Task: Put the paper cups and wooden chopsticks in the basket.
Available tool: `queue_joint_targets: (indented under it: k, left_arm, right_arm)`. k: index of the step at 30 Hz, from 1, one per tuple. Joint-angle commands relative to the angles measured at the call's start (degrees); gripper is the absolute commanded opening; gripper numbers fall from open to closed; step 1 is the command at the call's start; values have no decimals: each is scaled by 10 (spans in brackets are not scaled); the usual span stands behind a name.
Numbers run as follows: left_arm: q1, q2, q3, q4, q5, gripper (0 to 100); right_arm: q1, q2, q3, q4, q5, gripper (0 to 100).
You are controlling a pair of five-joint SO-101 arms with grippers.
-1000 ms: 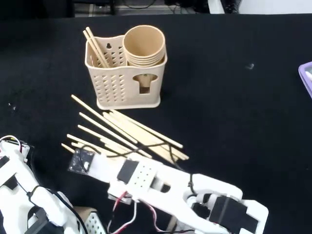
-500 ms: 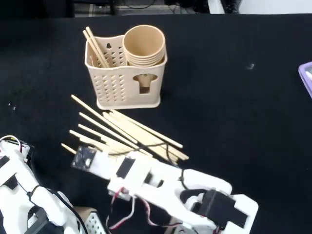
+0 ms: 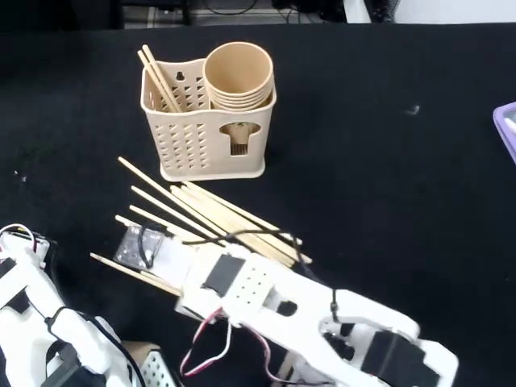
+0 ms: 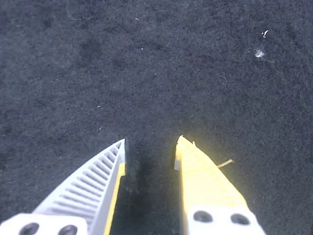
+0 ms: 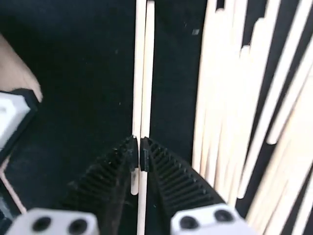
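Pair of chopsticks [image 5: 142, 73]: at the fingertips of the right claw [image 5: 137, 144], which is closed; the two sticks run side by side, touching; the stretch behind the fingers is largely hidden. In the high view the same pair [image 3: 121, 267] juts out from under the right arm [image 3: 266, 298] toward the left arm [image 3: 40, 322]; the arm covers the claw there; whether the pair is held clear of the table cannot be told.

Loose chopsticks [image 3: 205, 214]: a fanned heap on the table between the basket [image 3: 193, 141] and the right arm; their near ends are under the arm; the count cannot be made out. In the right wrist view this heap [image 5: 234, 98] lies just beside the pair, apart from it.

Basket: upright, well back on the table; stacked paper cups [image 3: 238, 76] fill one compartment, the lower ones showing rims alone; standing chopsticks [image 3: 157, 76] lean in the other, their lower lengths behind the wall.

Left claw [image 4: 149, 149]: fingers apart over black table.

Purple object [image 3: 506, 129]: cut off at the table's edge; unidentifiable.
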Motion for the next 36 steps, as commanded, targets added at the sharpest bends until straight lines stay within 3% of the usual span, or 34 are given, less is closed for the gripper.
queue_joint_targets:
  k: [1,7,12,22,31,35,36]
  left_arm:
    - [7,-14,-8,-9,0,171]
    - [7,-12,-10,-9,0,171]
    - [7,-14,-8,-8,0,171]
    - [6,-15,-8,-6,0,171]
    - [5,-15,-8,-6,0,171]
    - [3,-15,-8,-6,0,171]
    - [3,-15,-8,-6,0,171]
  right_arm:
    - [-1,-45,0,5,-4,13]
    - [-18,25,-7,-35,-4,188]
    - [-47,103,-40,-70,-5,127]
    - [-23,211,-78,-73,-5,128]
    - [13,285,-138,10,-1,123]
    - [14,270,-126,13,-1,4]
    - [15,262,-121,14,-1,21]
